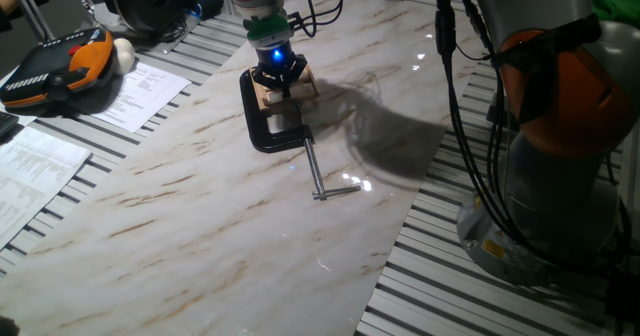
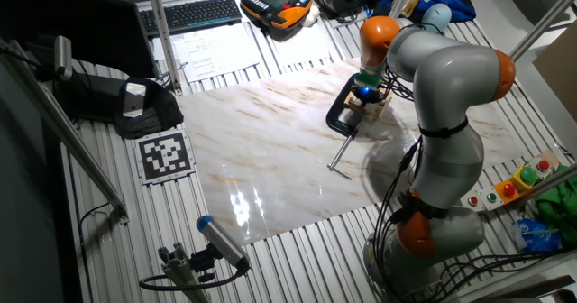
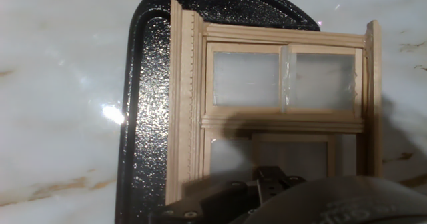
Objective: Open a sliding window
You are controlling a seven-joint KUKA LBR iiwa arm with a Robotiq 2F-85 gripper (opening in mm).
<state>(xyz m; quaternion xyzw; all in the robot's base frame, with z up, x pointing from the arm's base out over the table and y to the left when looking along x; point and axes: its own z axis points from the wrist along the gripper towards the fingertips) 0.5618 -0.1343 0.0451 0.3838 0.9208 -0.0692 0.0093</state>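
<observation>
A glossy marbled tabletop (image 1: 200, 206) lies on a ribbed metal bench (image 2: 108, 240); papers (image 1: 140, 94) and a keyboard (image 2: 189, 14) sit nearby.

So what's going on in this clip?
The KUKA arm has its gripper lowered right over a small wooden sliding window with a black C-clamp lying around it on the marble tabletop. The hand view looks straight down on the frame's panes. The fingers are shut; whether they are touching the sash cannot be seen.

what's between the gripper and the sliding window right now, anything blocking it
Nothing visible does. The gripper hangs right over the sliding window, with no object between them in the hand view. The black C-clamp only hugs the frame's side, clear of the panes.
</observation>
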